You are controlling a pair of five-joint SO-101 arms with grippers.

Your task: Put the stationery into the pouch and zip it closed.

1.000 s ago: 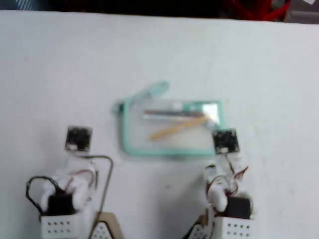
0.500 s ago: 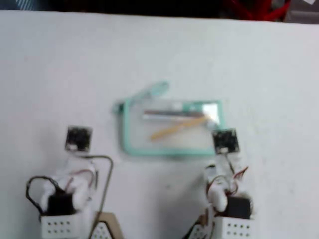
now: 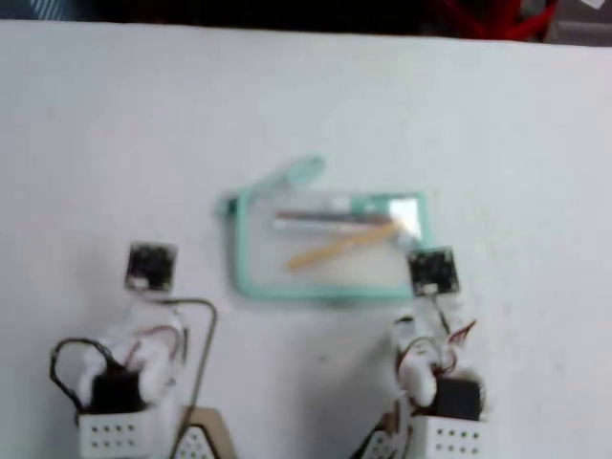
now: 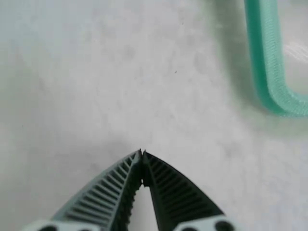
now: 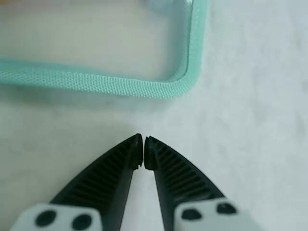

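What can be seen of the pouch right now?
The pouch is a clear, flat rectangle edged in mint-green woven trim, lying on the white table. A green tab juts from one far corner. A yellow stick and a grey pen show through it. The left gripper and right gripper lie near, not touching. Zip state unclear.

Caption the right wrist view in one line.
Right gripper, jaws shut, over the white table near a corner of the green-edged pouch.

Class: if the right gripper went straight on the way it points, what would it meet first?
Probably the pouch: its teal edge runs across the line ahead of the shut right gripper, with bare table between. The tips' height above the table is unclear, so it may touch the table first.
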